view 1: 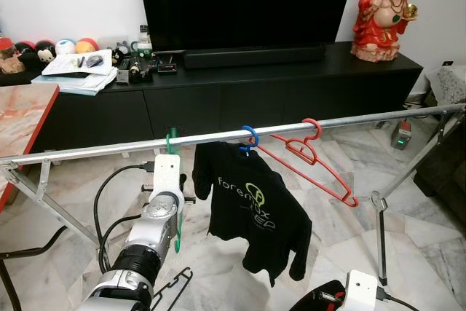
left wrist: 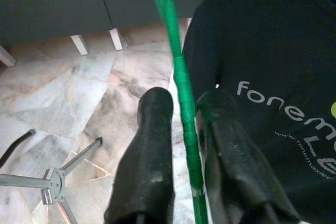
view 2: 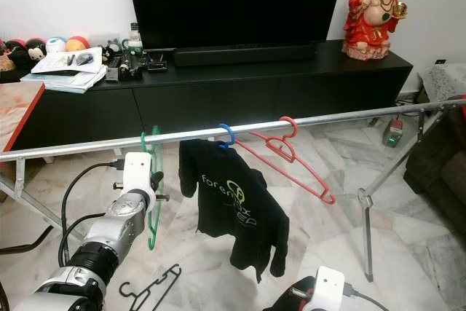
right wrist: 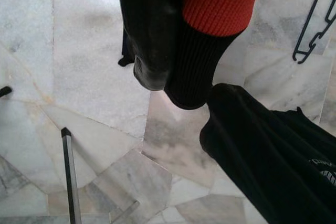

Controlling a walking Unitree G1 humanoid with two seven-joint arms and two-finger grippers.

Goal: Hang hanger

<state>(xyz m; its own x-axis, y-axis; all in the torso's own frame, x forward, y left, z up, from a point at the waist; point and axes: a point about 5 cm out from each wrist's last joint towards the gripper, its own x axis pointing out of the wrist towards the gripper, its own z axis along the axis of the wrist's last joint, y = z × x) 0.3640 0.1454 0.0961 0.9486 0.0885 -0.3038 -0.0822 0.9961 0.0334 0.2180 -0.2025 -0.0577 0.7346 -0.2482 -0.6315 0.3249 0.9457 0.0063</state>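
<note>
A black television [view 1: 244,1] is standing on a long black cabinet [view 1: 218,85]; a soundbar [view 1: 253,56] is lying just before the television; a red figurine [view 1: 384,12] is sitting at the cabinet's right end; papers [view 1: 76,71] and small toys [view 1: 51,49] are crowding its left end.

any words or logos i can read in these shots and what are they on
"foremax": white print on the black t-shirt hanging from the rail; in the left wrist view it reads only "foneme", cut off.
Smaller line under it: too blurred to read.
Papers on the TV cabinet: print too small to read.
</note>
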